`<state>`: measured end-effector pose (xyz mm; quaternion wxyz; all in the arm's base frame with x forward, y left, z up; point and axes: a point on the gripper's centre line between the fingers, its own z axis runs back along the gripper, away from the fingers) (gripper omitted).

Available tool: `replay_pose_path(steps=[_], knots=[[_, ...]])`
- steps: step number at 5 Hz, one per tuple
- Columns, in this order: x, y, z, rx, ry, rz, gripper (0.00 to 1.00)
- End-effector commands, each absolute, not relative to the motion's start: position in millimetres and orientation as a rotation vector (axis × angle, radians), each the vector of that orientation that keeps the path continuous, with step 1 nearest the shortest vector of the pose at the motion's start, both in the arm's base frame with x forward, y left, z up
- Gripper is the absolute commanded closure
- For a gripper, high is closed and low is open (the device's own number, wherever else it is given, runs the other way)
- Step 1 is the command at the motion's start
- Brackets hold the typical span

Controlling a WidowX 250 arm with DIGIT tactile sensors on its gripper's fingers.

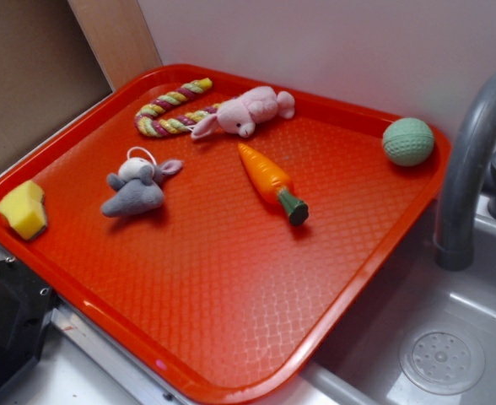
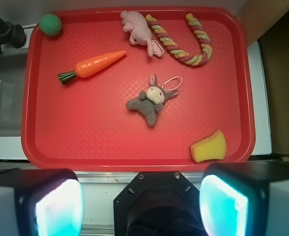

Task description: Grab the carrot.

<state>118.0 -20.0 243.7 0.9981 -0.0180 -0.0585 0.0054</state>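
Wrist view: carrot untouched, gripper high and spread

Wrist view, left to right. Green ball (image 2: 50, 24) in far-left corner of red tray (image 2: 134, 147). Carrot (image 2: 93, 65) next, in far-left part of tray, lying flat, green stub toward left edge, tip pointing toward far edge and centre. Clear of neighbours on all sides. Pink plush (image 2: 140, 28) against far edge, near carrot tip but apart. Grey plush mouse (image 2: 151, 98) about tray centre. Twisted rope toy (image 2: 184, 42) at far edge, right of pink plush, touching or just beside its ear. Yellow wedge (image 2: 209, 146) near near-right corner. Gripper (image 2: 142, 201) at bottom of frame, off near edge of tray, fingers (image 2: 56, 201) wide apart, nothing held.

Exterior view: no arm visible. Faucet (image 1: 471, 169) and sink (image 1: 442, 337) beside tray.

Judgement: reach not begun, approach phase. For clean grab: travel over far-left part of tray, rotate wrist so jaws straddle carrot across its width, not along length. Aim at thick orange part near stub; tapered glossy tip likely to squirt out. Descend straight, close just above tray surface. Risk: glossy plastic rolling under uneven finger contact; pink plush ear near tip, so keep off that end.
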Motion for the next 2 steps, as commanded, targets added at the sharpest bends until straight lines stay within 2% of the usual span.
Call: replay_pose_path(steps=[1,2], knots=[[118.0,-20.0,243.7,-0.036,-0.117,0.011,0.00],[138.2,-51.0,248.6,-0.063,-0.155,0.055,0.00]])
